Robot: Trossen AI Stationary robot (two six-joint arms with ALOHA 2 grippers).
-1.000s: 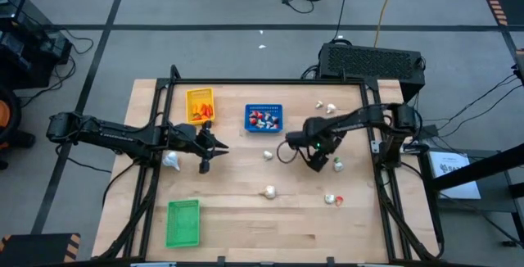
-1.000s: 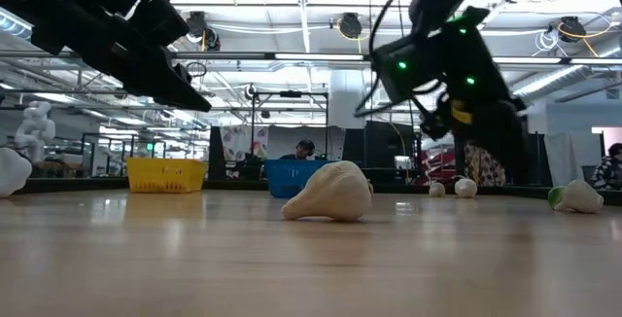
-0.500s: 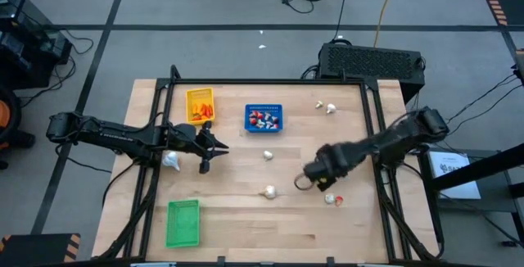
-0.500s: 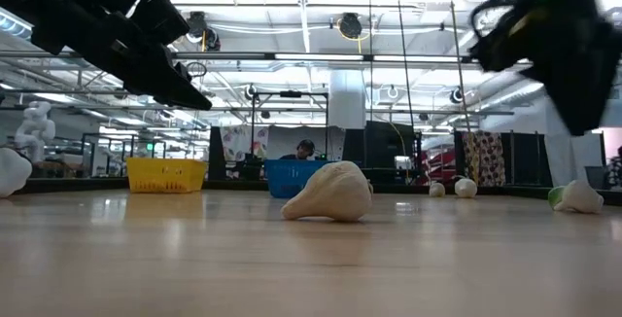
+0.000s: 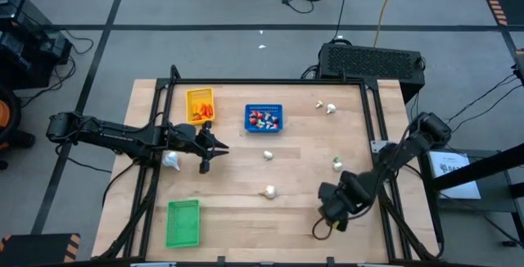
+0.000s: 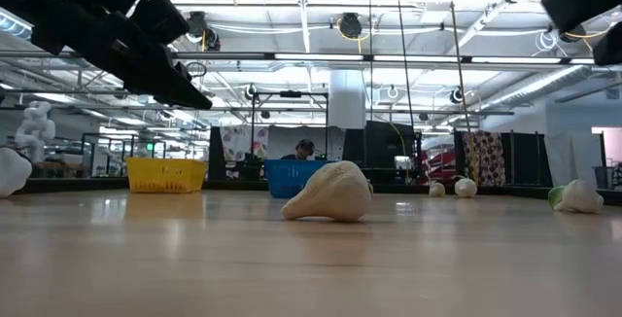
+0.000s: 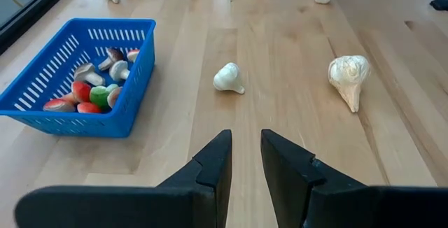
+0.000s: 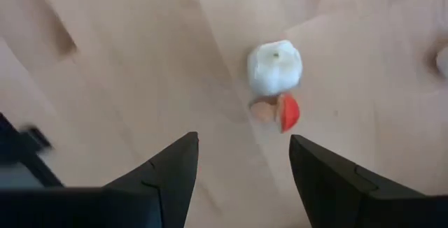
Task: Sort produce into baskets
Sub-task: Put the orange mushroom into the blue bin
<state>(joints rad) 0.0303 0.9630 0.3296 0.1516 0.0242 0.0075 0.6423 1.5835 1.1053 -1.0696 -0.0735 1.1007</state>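
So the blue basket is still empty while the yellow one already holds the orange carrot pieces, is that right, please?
Not quite: the blue basket is not empty. The left wrist view shows it holding a heap of small red, green and white pieces, and the high view shows the same. The rest is right: the yellow basket does hold orange carrot pieces.

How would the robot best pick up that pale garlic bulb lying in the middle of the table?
Judging by its pose, from above: the whitish garlic bulb lies on its side, so the gripper should close across its round fat end, not the tapering tip, which would likely slip out.
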